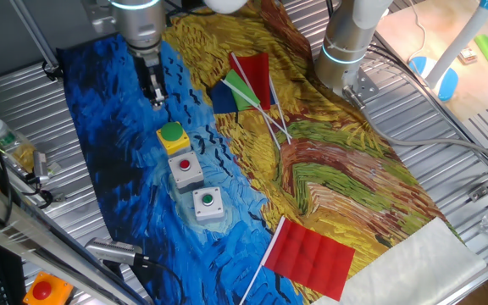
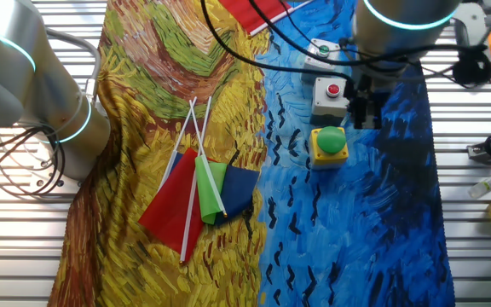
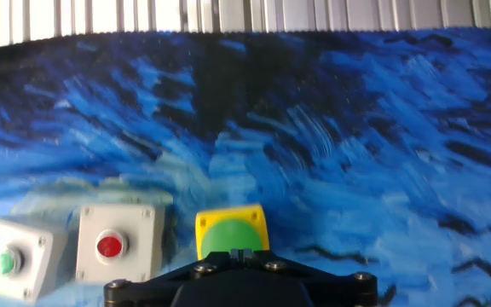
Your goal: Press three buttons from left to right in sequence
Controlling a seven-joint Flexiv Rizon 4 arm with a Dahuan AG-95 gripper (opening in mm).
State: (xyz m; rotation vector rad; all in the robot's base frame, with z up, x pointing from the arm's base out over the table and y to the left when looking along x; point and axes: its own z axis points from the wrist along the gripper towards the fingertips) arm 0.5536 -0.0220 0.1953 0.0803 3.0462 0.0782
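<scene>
Progress looked nil: the tool (image 1: 158, 100), closed and holding nothing, hung apart above the yellow button box (image 1: 173, 138), with the red-button box (image 1: 185, 169) and small green-button box (image 1: 207, 204) lined up mid-tabletop, seemingly all unpressed.

Opposite overheads, plus close hand view
</scene>
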